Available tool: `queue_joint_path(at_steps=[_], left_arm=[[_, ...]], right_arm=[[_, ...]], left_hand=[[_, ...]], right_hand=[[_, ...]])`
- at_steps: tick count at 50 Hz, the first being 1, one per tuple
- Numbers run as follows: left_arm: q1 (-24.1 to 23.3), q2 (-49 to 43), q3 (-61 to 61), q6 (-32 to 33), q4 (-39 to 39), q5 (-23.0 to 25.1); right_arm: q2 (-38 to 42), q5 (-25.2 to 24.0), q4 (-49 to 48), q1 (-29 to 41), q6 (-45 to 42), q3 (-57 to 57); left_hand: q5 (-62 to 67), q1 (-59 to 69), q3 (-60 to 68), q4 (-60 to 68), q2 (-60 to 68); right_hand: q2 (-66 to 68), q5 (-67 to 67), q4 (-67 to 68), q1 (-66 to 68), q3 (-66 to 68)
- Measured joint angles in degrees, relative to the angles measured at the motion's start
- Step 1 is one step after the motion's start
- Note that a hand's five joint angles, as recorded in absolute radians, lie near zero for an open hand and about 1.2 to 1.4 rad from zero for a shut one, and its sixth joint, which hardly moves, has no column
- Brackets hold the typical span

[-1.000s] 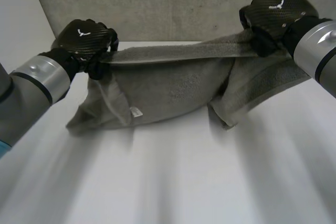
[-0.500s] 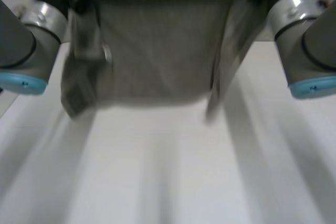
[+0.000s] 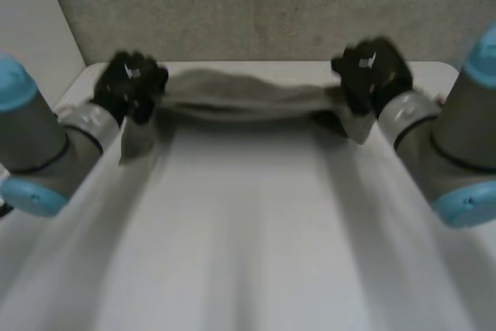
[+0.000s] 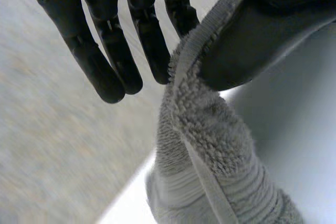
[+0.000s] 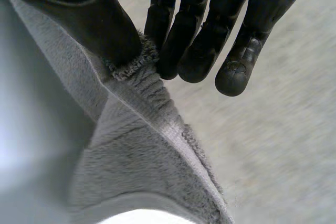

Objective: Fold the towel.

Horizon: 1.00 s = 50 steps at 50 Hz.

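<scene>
**Item: towel (image 3: 240,97).** Grey terry with a stitched hem. It is strung as a sagging, bunched band between the two hands over the far part of the table (image 3: 248,253). A short tail hangs under each hand. Whether it touches the table cannot be told.

**Left hand (image 3: 130,83).** The fingers (image 4: 100,61) are straight and slightly spread. The thumb (image 4: 247,51) pins the hem against the nearest finger, and the cloth falls away below the fingertips.

**Right hand (image 3: 372,75).** The fingers (image 5: 202,40) are close together. The thumb (image 5: 89,19) nips the hem against their tips, and the cloth hangs beneath the pinch.

**Hazards (judged).**
- Both holds are shallow, on the hem alone and near the fingertips, so pulling the hands apart or swinging fast could draw the hem out.
- If one pinch is lost, that end drops and the span collapses.
- Lowering the hands unevenly would lay a skewed fold.
- The bunched middle may set down creased unless it is tensioned first.
</scene>
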Motion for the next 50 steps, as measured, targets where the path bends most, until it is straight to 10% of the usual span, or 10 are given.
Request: queue_joint_path(at_steps=[10, 25, 50], left_arm=[[2.0, -4.2, -8.9, 15.6, -0.1, 0.0], [2.1, -4.0, -11.3, 16.6, 0.5, -0.1], [3.5, -4.7, -14.0, 16.1, 3.3, -0.7]], right_arm=[[3.8, -0.1, 6.3, -0.1, -0.2, 6.5], [-1.3, 0.1, 6.5, -1.5, -0.1, 14.0], [-3.1, -0.2, 1.5, -6.8, 0.7, 21.2]], left_hand=[[-12.3, -13.1, -11.8, -12.0, -12.1], [-58.3, -57.2, -57.3, -56.1, -56.2], [-45.1, -45.9, -45.0, -44.8, -45.2]], right_hand=[[0.0, 0.0, 0.0, 0.0, 0.3], [0.0, 0.0, 0.0, 0.0, 0.3], [0.0, 0.0, 0.0, 0.0, 0.3]])
